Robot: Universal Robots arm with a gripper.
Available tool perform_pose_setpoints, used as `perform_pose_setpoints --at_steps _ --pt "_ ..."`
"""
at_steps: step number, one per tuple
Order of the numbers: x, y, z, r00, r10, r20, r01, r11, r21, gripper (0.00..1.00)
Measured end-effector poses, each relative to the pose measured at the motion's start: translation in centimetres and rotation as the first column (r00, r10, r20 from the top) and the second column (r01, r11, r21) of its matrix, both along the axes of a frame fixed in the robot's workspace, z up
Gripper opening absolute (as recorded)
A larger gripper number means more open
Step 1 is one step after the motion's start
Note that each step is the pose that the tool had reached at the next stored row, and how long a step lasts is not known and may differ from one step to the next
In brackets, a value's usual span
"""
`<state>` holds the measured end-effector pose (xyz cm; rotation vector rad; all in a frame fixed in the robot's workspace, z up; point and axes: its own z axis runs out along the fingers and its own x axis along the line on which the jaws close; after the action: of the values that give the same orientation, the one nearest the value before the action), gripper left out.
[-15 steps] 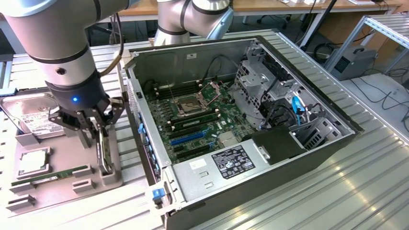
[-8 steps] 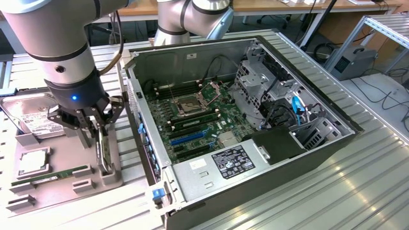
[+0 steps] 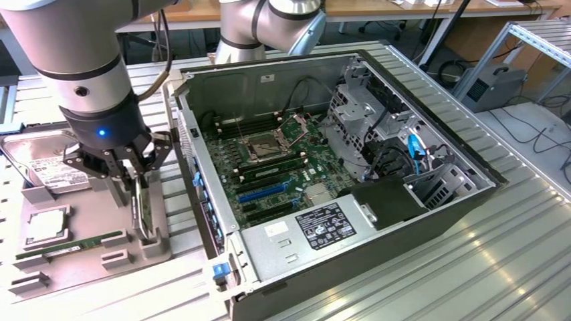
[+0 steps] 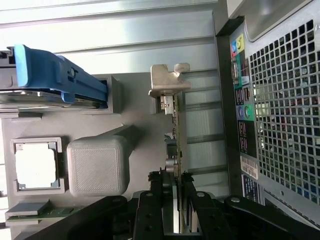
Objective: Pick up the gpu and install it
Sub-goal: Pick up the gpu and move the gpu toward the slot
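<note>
Just outside the computer case's (image 3: 392, 244) rear panel, a grey parts holder (image 3: 80, 267) lies on the ribbed metal table (image 3: 499, 267), and the gpu (image 3: 140, 212) stands on edge in the holder's slot nearest the case. The gripper (image 3: 134, 180) hangs straight down over that slot at the end of the arm (image 3: 76, 73). Its black fingers (image 4: 155, 200) are drawn in narrow, one on each face of the card, so that they clamp the gpu near its upper edge. The card's lower edge sits in the holder, and it stands parallel to the case's rear panel. From the wrist camera the gpu (image 4: 176, 130) is seen thin, edge-on, between the fingers of the gripper (image 4: 174, 176), with its silver end bracket (image 4: 167, 82) at the end away from them and the case's ported, perforated rear panel (image 4: 285, 100) close alongside. Farther from the case than the gpu, the holder (image 4: 135, 100) carries a square grey block (image 4: 97, 165), a processor chip (image 3: 45, 227) in its pocket, a green memory stick (image 3: 71, 244) and a hard drive (image 3: 45, 170) with a white label. Inside the case, which lies open on its side, the motherboard (image 3: 285, 170) faces up with an open processor socket (image 3: 266, 146), a blue expansion slot (image 3: 263, 190) and a labelled power supply (image 3: 312, 231).
</note>
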<state>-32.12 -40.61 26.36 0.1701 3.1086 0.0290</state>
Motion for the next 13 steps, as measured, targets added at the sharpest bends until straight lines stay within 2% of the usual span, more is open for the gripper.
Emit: perform_pose_setpoints --at_steps 13 --pt "0.0 0.0 0.93 1.0 0.0 0.0 0.0 1.0 0.0 0.27"
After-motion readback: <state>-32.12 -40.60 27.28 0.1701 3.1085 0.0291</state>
